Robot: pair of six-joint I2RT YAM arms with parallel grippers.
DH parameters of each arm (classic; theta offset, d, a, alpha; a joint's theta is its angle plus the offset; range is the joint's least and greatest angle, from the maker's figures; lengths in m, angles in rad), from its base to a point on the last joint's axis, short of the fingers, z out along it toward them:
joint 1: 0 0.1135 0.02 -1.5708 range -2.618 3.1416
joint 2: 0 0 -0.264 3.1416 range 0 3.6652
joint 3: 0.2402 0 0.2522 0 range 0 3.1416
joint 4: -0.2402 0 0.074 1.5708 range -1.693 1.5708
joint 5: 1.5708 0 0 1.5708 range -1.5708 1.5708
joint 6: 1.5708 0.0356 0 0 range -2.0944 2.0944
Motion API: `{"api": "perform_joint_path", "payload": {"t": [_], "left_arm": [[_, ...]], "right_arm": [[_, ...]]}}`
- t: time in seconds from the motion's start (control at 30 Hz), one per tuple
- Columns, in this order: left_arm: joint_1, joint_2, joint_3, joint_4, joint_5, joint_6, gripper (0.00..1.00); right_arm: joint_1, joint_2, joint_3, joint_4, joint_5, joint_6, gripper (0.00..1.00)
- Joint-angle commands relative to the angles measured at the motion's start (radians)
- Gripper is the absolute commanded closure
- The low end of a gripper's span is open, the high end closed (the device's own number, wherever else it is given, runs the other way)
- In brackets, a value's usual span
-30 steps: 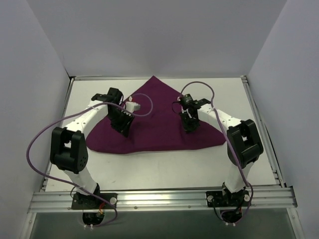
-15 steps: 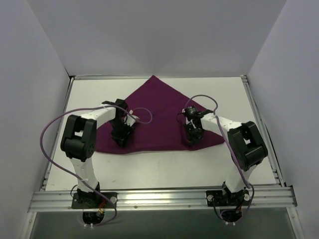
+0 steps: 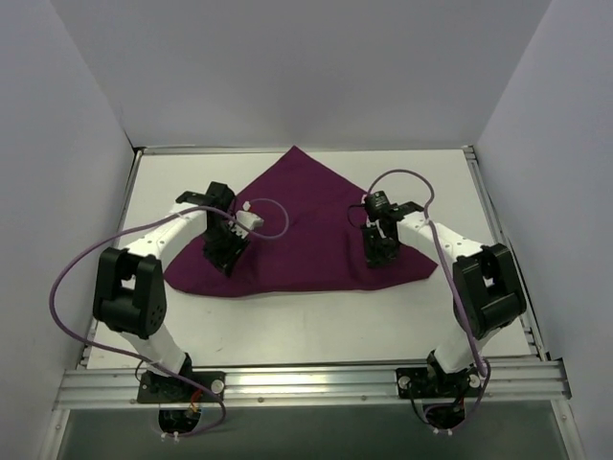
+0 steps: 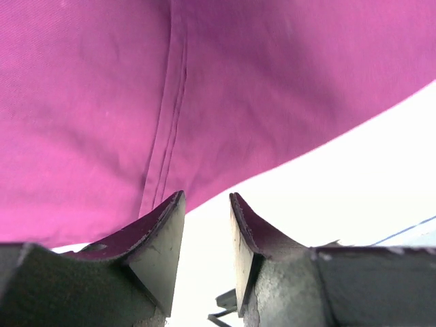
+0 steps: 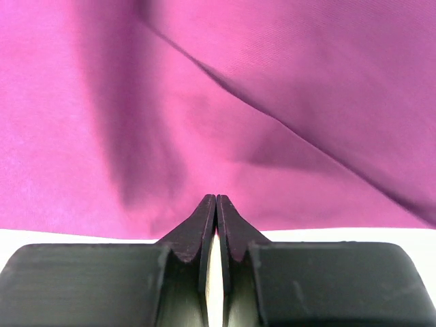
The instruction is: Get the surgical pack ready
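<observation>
The surgical pack's dark purple cloth point(image 3: 306, 216) lies on the white table, folded into a broad triangle with its tip toward the back. My left gripper point(image 3: 226, 255) hangs over the cloth's near left edge. In the left wrist view it point(image 4: 206, 195) is open with nothing between its fingers, and the cloth's point(image 4: 238, 88) hemmed edge lies just beyond the tips. My right gripper point(image 3: 379, 254) hovers over the near right part of the cloth. In the right wrist view it point(image 5: 216, 197) is shut with nothing seen in it, and wrinkled cloth point(image 5: 272, 102) fills the view.
Bare white table point(image 3: 316, 326) stretches between the cloth's near edge and the arm bases. White walls enclose the left, back and right. A metal rail point(image 3: 306, 383) runs along the near edge. Purple cables loop off both arms.
Both grippers moved toward the near edge of the cloth, the right one also drifting right. The left arm's elbow swung in and back out. The cloth looks unmoved.
</observation>
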Motion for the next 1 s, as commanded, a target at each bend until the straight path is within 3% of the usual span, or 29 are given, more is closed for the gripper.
{"api": "perform_joint_path", "payload": {"t": [0.0, 0.13, 0.57, 0.73, 0.83, 0.97], "left_arm": [[0.008, -0.09, -0.095, -0.093, -0.044, 0.096, 0.58], [0.043, -0.122, -0.21, -0.016, -0.11, 0.128, 0.58], [0.124, 0.088, -0.174, 0.118, -0.095, 0.051, 0.6], [0.166, -0.004, -0.135, 0.039, -0.004, 0.09, 0.6], [0.169, -0.074, -0.027, -0.035, 0.078, 0.096, 0.59], [0.167, -0.119, 0.056, -0.005, 0.131, 0.064, 0.57]], "right_arm": [[-0.061, -0.07, -0.014, -0.119, 0.053, 0.114, 1.0], [-0.173, -0.097, -0.104, -0.084, 0.03, 0.17, 1.0], [-0.293, -0.007, -0.167, 0.005, 0.0, 0.115, 1.0], [-0.298, -0.036, -0.079, -0.056, 0.022, 0.073, 1.0], [-0.296, -0.079, -0.009, -0.093, 0.04, 0.049, 1.0], [-0.292, -0.116, -0.018, -0.078, 0.057, 0.042, 1.0]]}}
